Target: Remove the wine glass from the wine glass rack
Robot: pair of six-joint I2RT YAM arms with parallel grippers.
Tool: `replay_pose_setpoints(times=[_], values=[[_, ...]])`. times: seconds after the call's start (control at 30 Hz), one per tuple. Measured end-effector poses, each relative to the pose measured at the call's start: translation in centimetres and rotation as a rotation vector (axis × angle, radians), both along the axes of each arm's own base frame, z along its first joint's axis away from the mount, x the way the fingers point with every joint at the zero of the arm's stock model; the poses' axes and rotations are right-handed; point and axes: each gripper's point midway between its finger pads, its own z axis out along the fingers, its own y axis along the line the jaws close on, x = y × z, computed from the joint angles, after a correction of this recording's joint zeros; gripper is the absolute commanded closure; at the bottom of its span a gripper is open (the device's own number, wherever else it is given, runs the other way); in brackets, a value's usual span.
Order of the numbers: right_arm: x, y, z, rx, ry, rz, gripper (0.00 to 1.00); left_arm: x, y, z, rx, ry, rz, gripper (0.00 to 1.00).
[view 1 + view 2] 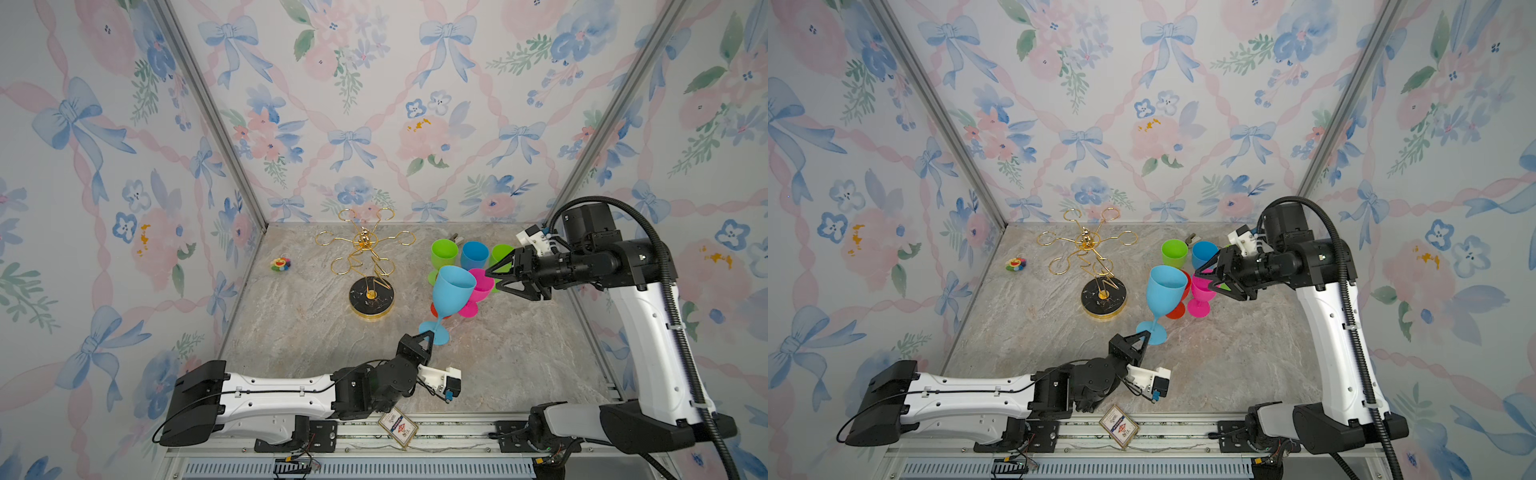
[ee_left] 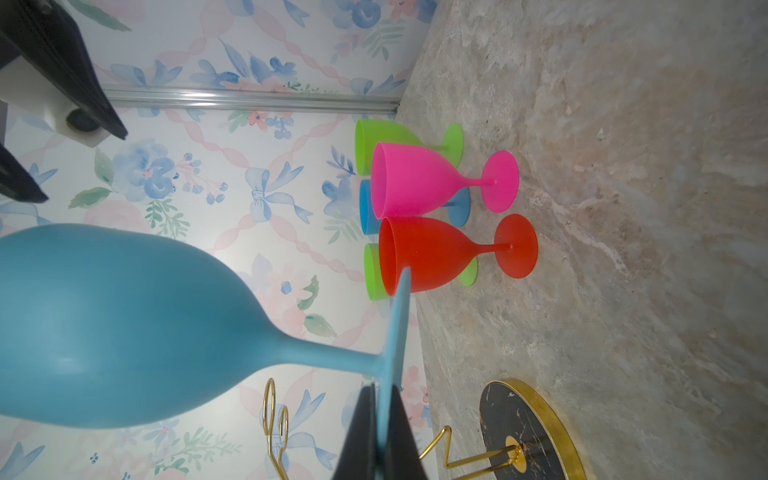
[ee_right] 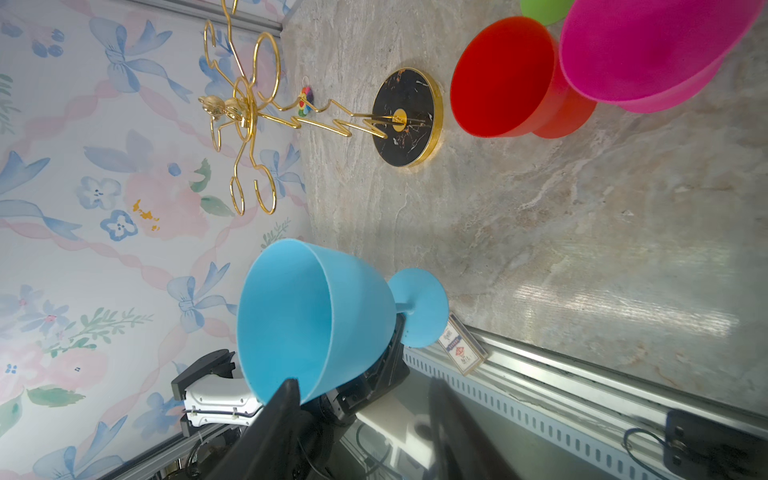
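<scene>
Just ahead of the left gripper (image 1: 428, 336), the blue wine glass (image 1: 453, 291) tilts above the tabletop (image 1: 311, 340), the rim of its foot pinched between the closed jaws. Beyond those jaws and to their left, well apart from the glass, the wine glass rack (image 1: 365, 257) stands upright. The right gripper (image 1: 493, 280) hangs at the glass's rim with jaws parted, gripping nothing. One finger may touch the rim, but the wrist view leaves this unclear. A pink wine glass (image 2: 415, 183) and a red wine glass (image 3: 498, 79) stand just beneath.
</scene>
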Motion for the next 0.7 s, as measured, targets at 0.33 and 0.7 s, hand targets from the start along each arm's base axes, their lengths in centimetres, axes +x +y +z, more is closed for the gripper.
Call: replay_pose_setpoints(times=[0.33,0.7], values=[[0.4,1.0,-1.1,-0.071,0.011,0.086,0.54,0.3,-0.2,-0.4,0.071,-0.080,0.003,1.00],[0.4,1.5,-2.2,-0.117,0.039,0.137,0.69,0.6,-0.5,-0.7,0.118,-0.124,0.008,1.00]])
